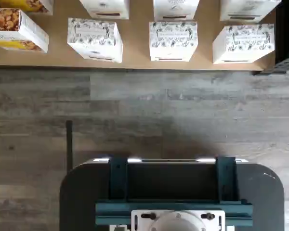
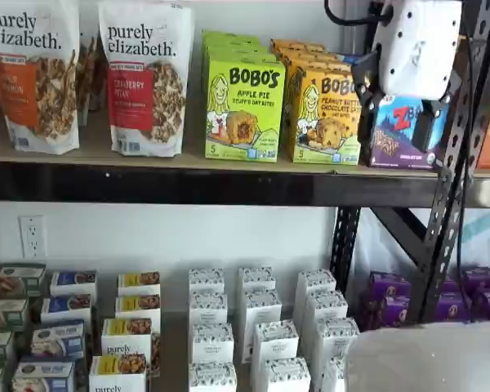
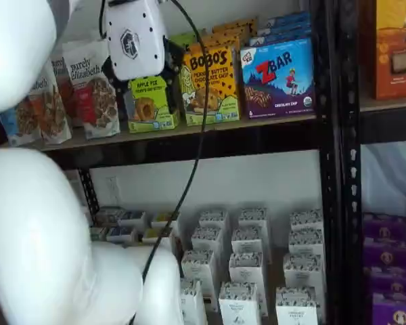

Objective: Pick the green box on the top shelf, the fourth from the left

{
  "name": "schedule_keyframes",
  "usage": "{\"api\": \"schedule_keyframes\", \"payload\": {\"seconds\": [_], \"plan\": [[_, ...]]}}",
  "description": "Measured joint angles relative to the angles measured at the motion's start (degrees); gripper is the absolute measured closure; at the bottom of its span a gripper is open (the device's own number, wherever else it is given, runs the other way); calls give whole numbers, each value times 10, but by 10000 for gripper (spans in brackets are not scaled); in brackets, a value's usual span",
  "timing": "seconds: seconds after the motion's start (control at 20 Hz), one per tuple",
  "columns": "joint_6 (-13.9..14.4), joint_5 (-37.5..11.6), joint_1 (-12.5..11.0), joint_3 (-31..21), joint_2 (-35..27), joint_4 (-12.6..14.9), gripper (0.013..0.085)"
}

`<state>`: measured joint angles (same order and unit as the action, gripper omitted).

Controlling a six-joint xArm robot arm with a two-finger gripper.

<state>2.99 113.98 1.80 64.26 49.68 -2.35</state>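
- Shelf cameras both show the lime-green upright Bobo's apple pie carton (image 2: pixel 243 110) standing untouched at the front edge of the long tan wooden top shelf (image 2: pixel 188 159), between a white bag of Purely Elizabeth granola (image 2: pixel 145 77) and the yellow-orange Bobo's peanut butter carton (image 2: pixel 325 114).
- Nothing of the pick is done, by my reading: the approach, the grasp and the lift are all left.
- My white-bodied gripper (image 2: pixel 400 118) hangs in front of the shelf at carton height, near the blue-purple ZBar carton (image 2: pixel 398 135), holding nothing.
- Its black fingers show plainly, standing wide apart.
- Wrist camera looks down on white patterned cartons (image 1: pixel 173 41) on a lower tan board; the green carton is not in it.
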Motion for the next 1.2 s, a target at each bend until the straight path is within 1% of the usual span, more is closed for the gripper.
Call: {"api": "schedule_keyframes", "payload": {"seconds": [0.1, 0.15, 0.3, 0.6, 0.75, 0.95, 1.1, 1.2], "plan": [[-10, -19, -19, -11, 12, -20, 130], [-11, -22, -20, -12, 14, -22, 130], [-7, -25, -14, -13, 14, -19, 130], [15, -40, 19, -16, 15, 7, 130], [27, -50, 33, -16, 11, 16, 130], [50, -64, 64, -12, 0, 37, 130], [66, -70, 83, -6, -13, 50, 130], [73, -74, 91, -2, -22, 54, 130]]}}
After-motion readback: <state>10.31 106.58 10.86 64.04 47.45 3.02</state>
